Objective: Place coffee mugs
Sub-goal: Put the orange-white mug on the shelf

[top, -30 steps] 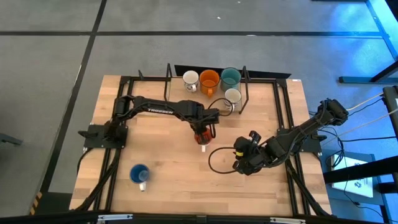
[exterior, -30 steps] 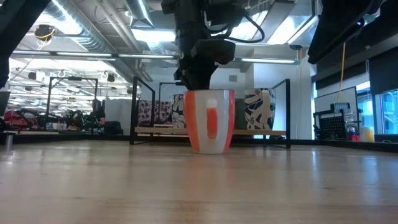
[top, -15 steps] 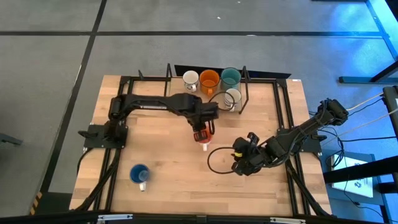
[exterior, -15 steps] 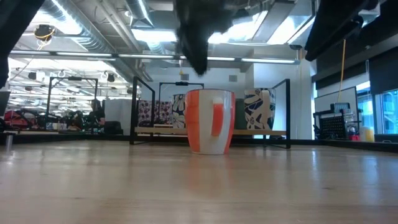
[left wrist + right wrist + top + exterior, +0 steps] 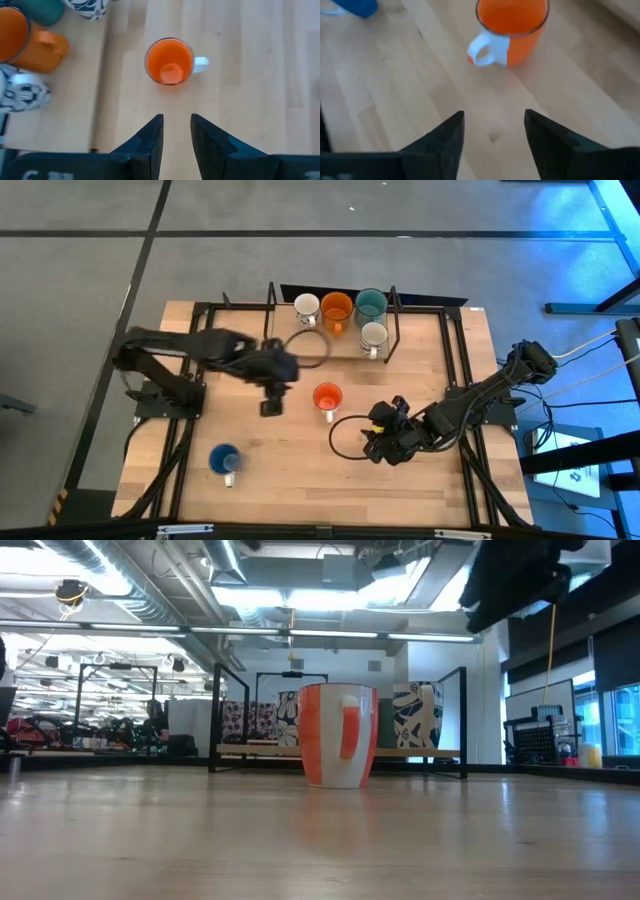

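Left end effector (image 5: 271,408) now off orange mug (image 5: 326,397)

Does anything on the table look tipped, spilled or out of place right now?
Nothing stands out. The orange mug stands upright mid-table, free of both grippers; the blue mug sits upright near the front-left; four more mugs stand in the black wire rack. No spill shows.

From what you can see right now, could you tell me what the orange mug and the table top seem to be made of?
Orange mug: probably glazed ceramic, given its smooth orange body and white handle. Table top: light wood planks, likely butcher block, with visible grain and seams; matte finish.
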`<state>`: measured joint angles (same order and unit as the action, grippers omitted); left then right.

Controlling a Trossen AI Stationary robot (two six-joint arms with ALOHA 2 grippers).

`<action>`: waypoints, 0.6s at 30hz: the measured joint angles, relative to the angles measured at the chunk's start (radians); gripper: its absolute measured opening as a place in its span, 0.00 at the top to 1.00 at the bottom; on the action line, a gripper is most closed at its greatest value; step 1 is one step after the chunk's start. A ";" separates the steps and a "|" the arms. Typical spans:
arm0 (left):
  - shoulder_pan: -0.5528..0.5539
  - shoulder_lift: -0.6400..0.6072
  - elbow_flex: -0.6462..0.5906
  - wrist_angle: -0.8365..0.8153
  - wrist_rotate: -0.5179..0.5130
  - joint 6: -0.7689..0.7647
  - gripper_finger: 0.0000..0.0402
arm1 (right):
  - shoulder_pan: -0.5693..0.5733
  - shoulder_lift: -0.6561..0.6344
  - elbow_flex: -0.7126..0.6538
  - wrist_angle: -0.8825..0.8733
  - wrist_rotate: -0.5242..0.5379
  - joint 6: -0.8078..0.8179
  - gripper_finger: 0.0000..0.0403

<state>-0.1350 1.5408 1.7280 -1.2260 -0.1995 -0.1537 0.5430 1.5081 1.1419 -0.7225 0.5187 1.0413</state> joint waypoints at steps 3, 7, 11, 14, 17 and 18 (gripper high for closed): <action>-0.043 -0.154 -0.209 0.151 -0.002 -0.060 0.77 | 0.000 0.039 0.000 0.089 0.058 -0.064 0.46; -0.089 -0.325 -0.445 0.332 -0.003 -0.158 0.77 | 0.000 0.076 0.003 0.245 0.075 -0.204 0.44; -0.117 -0.455 -0.584 0.377 -0.001 -0.203 0.77 | -0.023 0.103 0.077 0.265 0.067 -0.204 0.46; -0.126 -0.530 -0.643 0.369 -0.001 -0.201 0.77 | -0.046 0.138 0.141 0.251 0.104 -0.171 0.49; -0.136 -0.594 -0.677 0.367 0.010 -0.171 0.77 | -0.072 0.186 0.202 0.249 0.111 -0.103 0.51; -0.141 -0.614 -0.687 0.359 0.015 -0.156 0.77 | -0.080 0.207 0.222 0.251 0.104 -0.091 0.52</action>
<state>-0.2762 0.9272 1.0406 -0.8670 -0.1847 -0.3094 0.4632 1.7154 1.3642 -0.4713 0.6222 0.9506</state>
